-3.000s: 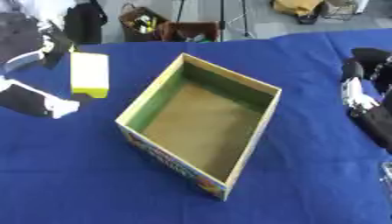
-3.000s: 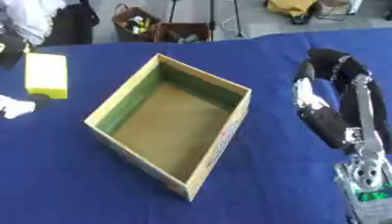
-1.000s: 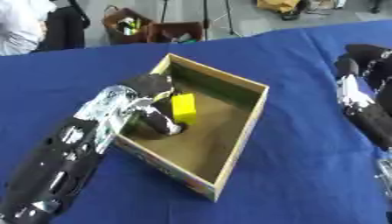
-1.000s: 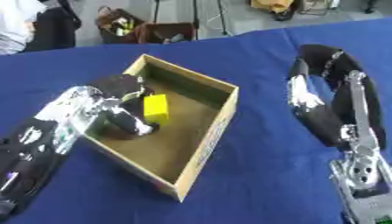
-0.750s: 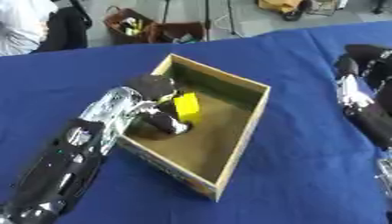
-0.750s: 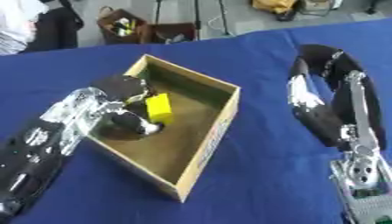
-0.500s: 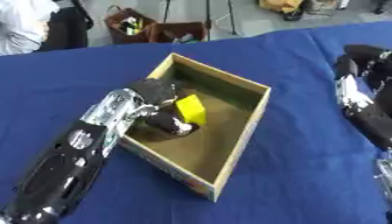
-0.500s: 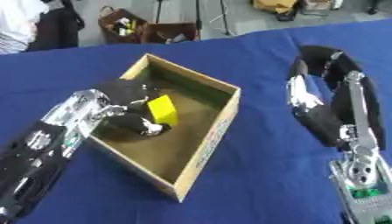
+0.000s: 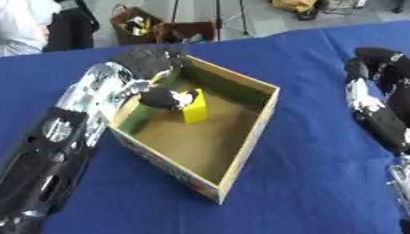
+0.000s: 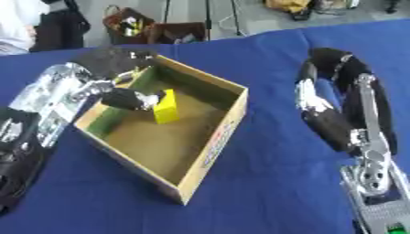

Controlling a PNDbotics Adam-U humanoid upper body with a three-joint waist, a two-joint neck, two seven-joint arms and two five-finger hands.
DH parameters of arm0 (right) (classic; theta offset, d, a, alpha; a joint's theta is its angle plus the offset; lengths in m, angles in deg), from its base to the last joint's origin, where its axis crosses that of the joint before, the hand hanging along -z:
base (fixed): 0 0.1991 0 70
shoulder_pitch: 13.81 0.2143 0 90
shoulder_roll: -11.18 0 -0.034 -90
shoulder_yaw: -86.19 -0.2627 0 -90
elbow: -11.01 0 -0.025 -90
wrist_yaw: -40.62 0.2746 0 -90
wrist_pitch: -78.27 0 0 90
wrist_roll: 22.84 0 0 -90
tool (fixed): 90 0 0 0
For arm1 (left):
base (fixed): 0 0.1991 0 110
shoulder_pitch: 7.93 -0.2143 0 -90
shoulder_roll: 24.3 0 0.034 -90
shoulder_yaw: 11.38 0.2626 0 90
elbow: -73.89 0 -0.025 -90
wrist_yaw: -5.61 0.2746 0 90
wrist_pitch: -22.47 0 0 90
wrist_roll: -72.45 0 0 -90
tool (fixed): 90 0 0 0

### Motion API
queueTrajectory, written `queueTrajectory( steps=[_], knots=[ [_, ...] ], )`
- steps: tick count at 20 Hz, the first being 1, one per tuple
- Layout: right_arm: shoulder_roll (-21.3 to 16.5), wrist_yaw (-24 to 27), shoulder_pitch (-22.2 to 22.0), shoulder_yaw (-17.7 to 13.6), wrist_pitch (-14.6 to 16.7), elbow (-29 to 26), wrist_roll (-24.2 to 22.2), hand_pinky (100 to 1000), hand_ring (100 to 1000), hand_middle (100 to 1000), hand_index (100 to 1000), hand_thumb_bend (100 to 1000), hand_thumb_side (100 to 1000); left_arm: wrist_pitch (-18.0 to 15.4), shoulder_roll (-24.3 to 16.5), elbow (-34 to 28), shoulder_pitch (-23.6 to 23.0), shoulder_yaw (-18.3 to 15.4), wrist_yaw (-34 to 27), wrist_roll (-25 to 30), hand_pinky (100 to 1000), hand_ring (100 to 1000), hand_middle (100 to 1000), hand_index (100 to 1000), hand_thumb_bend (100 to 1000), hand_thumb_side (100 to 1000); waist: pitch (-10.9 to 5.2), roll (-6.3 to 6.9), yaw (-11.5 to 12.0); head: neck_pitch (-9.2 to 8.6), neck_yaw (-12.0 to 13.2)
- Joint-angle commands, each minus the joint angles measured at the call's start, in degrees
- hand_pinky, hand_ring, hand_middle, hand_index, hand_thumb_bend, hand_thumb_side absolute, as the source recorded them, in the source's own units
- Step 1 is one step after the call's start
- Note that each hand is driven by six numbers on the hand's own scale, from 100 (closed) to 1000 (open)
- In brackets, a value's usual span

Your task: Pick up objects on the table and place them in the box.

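Observation:
An open cardboard box (image 9: pixel 269 103) with a green inner wall sits askew on the blue table. A yellow block (image 9: pixel 195 108) stands upright on the box floor near its middle. My left hand (image 9: pixel 149 61) reaches over the box's far left corner. Its fingers are open at the block's upper left side. My right hand (image 10: pixel 329 63) is at the right, well clear of the box, on a folded black and silver arm. Its fingers are not distinct.
Blue cloth (image 9: pixel 304 183) covers the table around the box, with open cloth between the box and my right arm. Beyond the far edge, bags (image 9: pixel 149 26) and stands are on the floor.
My left hand has moved down from beside the box to over its far left corner, bringing the yellow block into the box. The block now stands on the box floor. My right arm has not moved.

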Motion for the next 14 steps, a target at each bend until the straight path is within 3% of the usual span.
queueTrajectory(
  steps=[1,4,6,7,8,11,12,14],
  knots=[
    [-0.62,0.07,0.31,-0.1,-0.15,-0.86,0.07,745,678,614,746,100,422,2.07,-3.32,-7.53,0.57,-2.53,-3.14,2.75,855,938,972,1000,349,1000,-1.49,-0.39,0.21,0.23,-0.3],
    [-0.62,0.04,0.28,-0.2,-0.11,-0.86,0.17,745,678,614,746,100,421,3.91,-4.63,-13.44,-0.46,-4.0,-6.09,4.21,830,923,944,1000,306,1000,-1.44,-0.61,0.43,0.26,-0.54],
    [-0.61,0.03,0.28,-0.3,-0.09,-0.86,0.28,744,679,614,746,100,421,5.29,-5.29,-18.19,-1.49,-5.34,-8.29,3.18,779,890,894,1000,219,1000,-1.37,-0.84,0.66,0.3,-0.7],
    [-0.59,0.01,0.3,-0.36,-0.06,-0.86,0.34,744,679,614,746,100,422,6.5,-5.57,-20.77,-2.16,-6.15,-9.78,1.97,737,863,861,998,122,1000,-1.33,-0.96,0.79,0.32,-0.76],
    [-0.58,0.0,0.32,-0.43,-0.03,-0.86,0.41,744,679,614,746,100,422,8.05,-5.8,-23.4,-2.92,-7.01,-11.52,0.29,701,841,836,980,100,1000,-1.3,-1.07,0.92,0.33,-0.84],
    [-0.61,-0.01,0.36,-0.51,0.04,-0.86,0.54,744,679,614,746,100,422,11.86,-6.59,-28.06,-4.48,-7.62,-15.45,-2.59,701,841,836,980,100,1000,-1.25,-1.15,1.02,0.33,-0.89],
    [-0.56,-0.01,0.43,-0.67,0.1,-0.86,0.7,743,679,614,746,100,422,13.56,-6.21,-30.76,-5.44,-9.21,-17.67,-4.47,566,742,733,920,100,983,-1.19,-1.45,1.36,0.36,-1.07],
    [-0.6,-0.03,0.64,-1.08,0.33,-0.86,1.19,742,678,614,746,100,422,18.0,-6.38,-37.43,-9.77,-12.17,-27.8,-15.34,518,708,695,898,100,982,-1.05,-1.9,1.95,0.43,-1.33]
  ],
)
